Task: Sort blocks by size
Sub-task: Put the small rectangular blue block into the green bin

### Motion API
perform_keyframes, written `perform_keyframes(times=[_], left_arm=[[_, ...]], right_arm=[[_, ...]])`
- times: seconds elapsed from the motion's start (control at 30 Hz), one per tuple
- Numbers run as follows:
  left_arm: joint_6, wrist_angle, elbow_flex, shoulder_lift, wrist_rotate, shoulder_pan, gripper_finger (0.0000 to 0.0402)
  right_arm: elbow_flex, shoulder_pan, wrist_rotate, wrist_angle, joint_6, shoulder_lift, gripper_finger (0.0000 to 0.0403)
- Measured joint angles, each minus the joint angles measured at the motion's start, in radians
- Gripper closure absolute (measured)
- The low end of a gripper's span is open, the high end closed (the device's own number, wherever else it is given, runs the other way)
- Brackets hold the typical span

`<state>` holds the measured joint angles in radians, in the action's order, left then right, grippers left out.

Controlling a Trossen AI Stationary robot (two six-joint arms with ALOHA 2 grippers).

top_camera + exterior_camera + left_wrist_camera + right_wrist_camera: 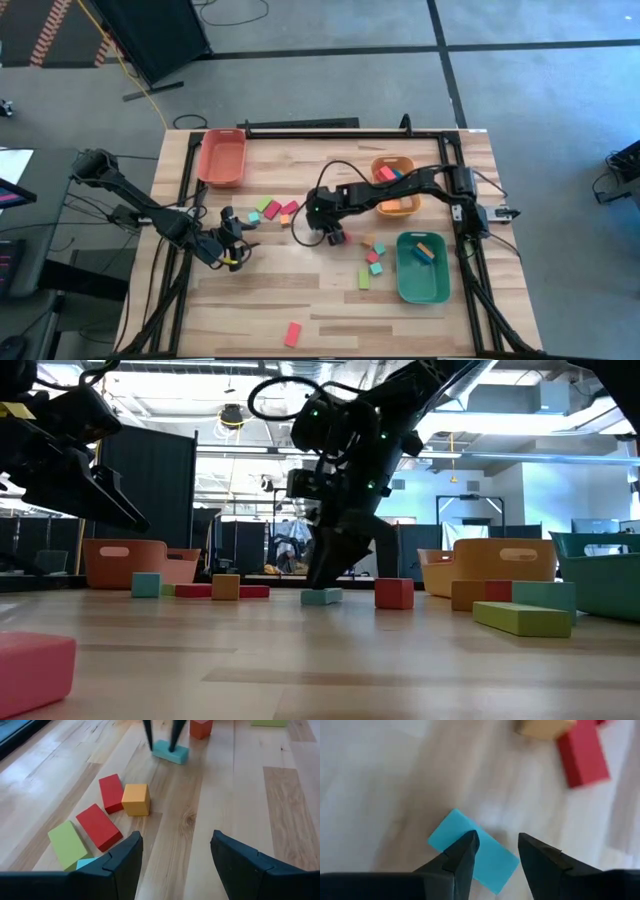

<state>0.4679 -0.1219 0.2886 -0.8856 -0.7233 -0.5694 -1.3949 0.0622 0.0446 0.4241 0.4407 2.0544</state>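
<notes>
Pink block sits alone at the near edge of the wood worktop. Further in on the right, a green bar with small red and teal cubes just beside it, next to the green tray, which holds a blue and an orange block.

Mid-worktop: right claw is down over a teal block, fingers straddling it, still spread, not pinching it yet. In the low view the block lies flat on the wood under the claw tips, with a red cube just beside it.

Left claw hovers above the wood at centre-left, fingers spread, holding nothing. Ahead of it is a loose cluster: green block, two red blocks, an orange cube, teal one partly hidden.

Far side: red-orange tray on the left, orange tray on the right with blocks inside.
</notes>
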Motion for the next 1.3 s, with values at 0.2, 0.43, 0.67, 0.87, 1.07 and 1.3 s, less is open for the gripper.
perform_keyframes(times=[0.2,0.43,0.67,0.87,1.07,1.3], left_arm=[[0.0,0.0,0.0,0.0,0.001,0.0,0.0178],[0.001,0.0,0.0,0.0,0.001,0.002,0.0178],[0.005,-0.001,0.0,0.0,0.001,0.002,0.0178],[0.001,-0.001,0.0,0.0,0.001,0.002,0.0178],[0.003,0.0,0.0,0.0,0.001,0.002,0.0178],[0.008,0.0,0.0,0.0,0.001,0.002,0.0178]], right_arm=[[-0.048,0.027,0.003,0.078,-0.074,-0.005,0.0224],[-0.136,0.021,-0.013,0.214,0.006,-0.016,0.0213],[-0.14,0.01,-0.016,0.301,0.2,-0.009,0.0187],[-0.137,0.01,0.004,0.273,0.238,-0.004,0.0164],[-0.134,0.021,-0.031,0.244,0.244,-0.004,0.0158],[-0.133,0.026,-0.056,0.248,0.241,-0.004,0.0158]])
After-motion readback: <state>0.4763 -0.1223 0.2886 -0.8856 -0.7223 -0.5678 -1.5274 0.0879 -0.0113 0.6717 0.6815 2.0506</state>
